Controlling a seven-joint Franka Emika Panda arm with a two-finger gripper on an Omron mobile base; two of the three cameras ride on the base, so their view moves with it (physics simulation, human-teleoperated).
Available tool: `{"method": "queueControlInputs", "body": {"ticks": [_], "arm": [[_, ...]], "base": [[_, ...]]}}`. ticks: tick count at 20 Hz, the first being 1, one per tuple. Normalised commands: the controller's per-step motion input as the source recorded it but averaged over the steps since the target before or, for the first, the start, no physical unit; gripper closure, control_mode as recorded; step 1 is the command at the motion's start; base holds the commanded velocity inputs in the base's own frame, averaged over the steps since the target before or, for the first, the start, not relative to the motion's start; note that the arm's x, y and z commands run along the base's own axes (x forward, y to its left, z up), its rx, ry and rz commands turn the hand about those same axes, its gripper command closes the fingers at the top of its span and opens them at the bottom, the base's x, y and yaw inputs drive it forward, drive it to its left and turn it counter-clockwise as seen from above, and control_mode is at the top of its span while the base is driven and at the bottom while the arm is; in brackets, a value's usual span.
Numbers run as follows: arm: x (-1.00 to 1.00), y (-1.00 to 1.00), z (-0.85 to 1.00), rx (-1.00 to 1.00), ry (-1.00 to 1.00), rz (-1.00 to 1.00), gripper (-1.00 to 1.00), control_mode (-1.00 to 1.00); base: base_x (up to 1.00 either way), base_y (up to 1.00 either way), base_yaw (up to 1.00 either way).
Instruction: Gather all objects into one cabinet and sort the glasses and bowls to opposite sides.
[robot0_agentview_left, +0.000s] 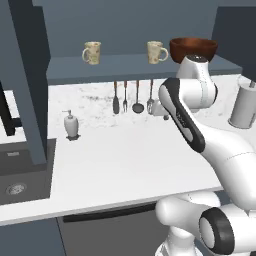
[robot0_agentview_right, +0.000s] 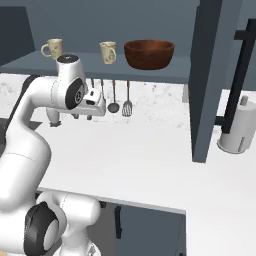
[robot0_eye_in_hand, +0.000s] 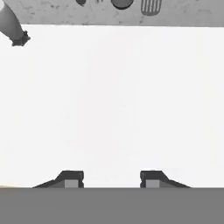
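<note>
Two cream speckled cups with loop handles stand on the dark slate-blue shelf board (robot0_agentview_left: 125, 67) of the cabinet, one at the left (robot0_agentview_left: 91, 52) (robot0_agentview_right: 54, 48) and one nearer the middle (robot0_agentview_left: 157, 52) (robot0_agentview_right: 107, 52). The big reddish-brown bowl (robot0_agentview_left: 193, 49) (robot0_agentview_right: 149, 53) sits on the same board at the right, close to the second cup. The plain tumbler is out of view. My gripper (robot0_agentview_left: 161, 115) (robot0_agentview_right: 84, 117) (robot0_eye_in_hand: 112, 178) hangs below the shelf, pointing down at the bare white counter (robot0_eye_in_hand: 112, 105). It is open with nothing between its fingertips.
A white soap dispenser (robot0_agentview_left: 71, 125) (robot0_eye_in_hand: 11, 26) stands on the counter to the left. Utensils (robot0_agentview_left: 127, 97) (robot0_agentview_right: 120, 102) hang on the back wall under the shelf. A grey canister (robot0_agentview_left: 246, 107) (robot0_agentview_right: 240, 130) is at the right and a sink (robot0_agentview_left: 20, 175) at the left. Tall cabinet side panels (robot0_agentview_left: 30, 85) (robot0_agentview_right: 207, 80) flank the shelf.
</note>
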Motion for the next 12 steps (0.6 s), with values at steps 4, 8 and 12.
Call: {"method": "queueControlInputs", "body": {"ticks": [4,8,12], "arm": [[0.0,0.0,0.0,0.0,0.0,0.0,-1.0,1.0],[0.0,0.0,0.0,0.0,0.0,0.0,-1.0,1.0],[0.0,0.0,0.0,0.0,0.0,0.0,-1.0,1.0]], "base": [[-0.01,0.0,0.0],[-0.58,-0.12,-0.01],[-0.98,-0.16,0.0]]}}
